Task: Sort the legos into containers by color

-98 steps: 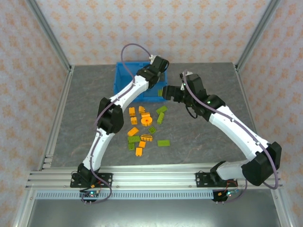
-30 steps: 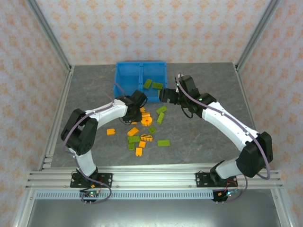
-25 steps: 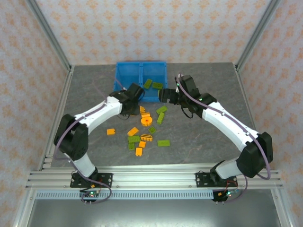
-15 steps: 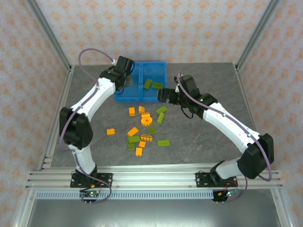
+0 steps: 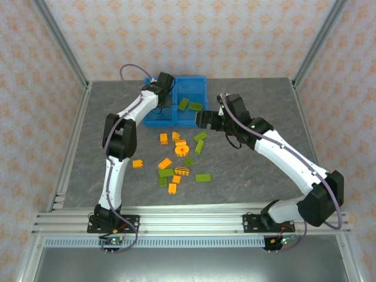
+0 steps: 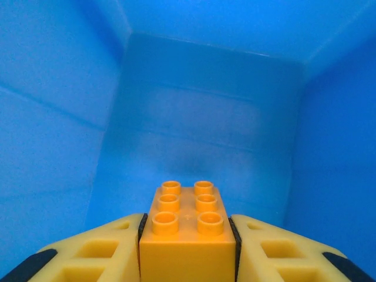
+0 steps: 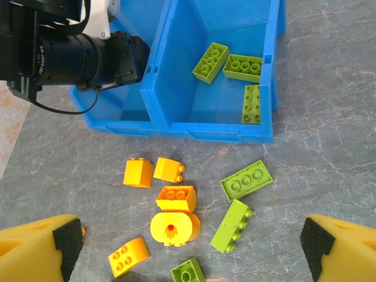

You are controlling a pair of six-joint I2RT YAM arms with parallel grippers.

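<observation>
Orange brick (image 6: 187, 220) is pinched between the fingers of the left gripper (image 6: 188, 249), studs up, long axis run straight ahead along the fingers. The gripper is lowered inside the left bin (image 6: 200, 135) of the blue tray (image 7: 176, 126), with blue walls seen on three sides. The brick is judged ready for release there. Three green bricks (image 7: 242, 67) are seen in the right bin (image 7: 200, 100). The right gripper (image 7: 187, 252) is held with jaws spread wide above the loose bricks (image 7: 247, 179) on the table (image 7: 329, 170), the round orange piece (image 7: 174, 228) among them.
</observation>
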